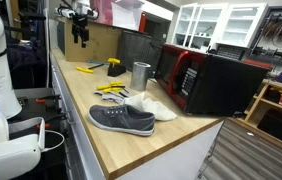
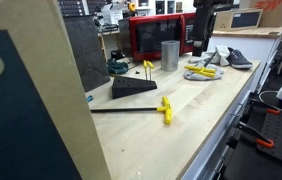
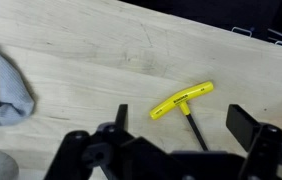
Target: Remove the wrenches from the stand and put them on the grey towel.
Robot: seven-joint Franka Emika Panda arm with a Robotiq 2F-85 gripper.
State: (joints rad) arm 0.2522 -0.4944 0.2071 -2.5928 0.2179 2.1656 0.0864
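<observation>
Overhead, the tool (image 3: 181,118) hangs above the wooden surface (image 3: 101,50), its jaws spread wide and nothing held between them. Beneath it a loose wrench (image 3: 181,101) with a yellow handle lies flat, apart from the grey towel (image 3: 9,90). The black stand (image 2: 131,89) sits toward the back edge near the steel cup (image 2: 170,53), a standing wrench (image 2: 148,68) upright in it.
</observation>
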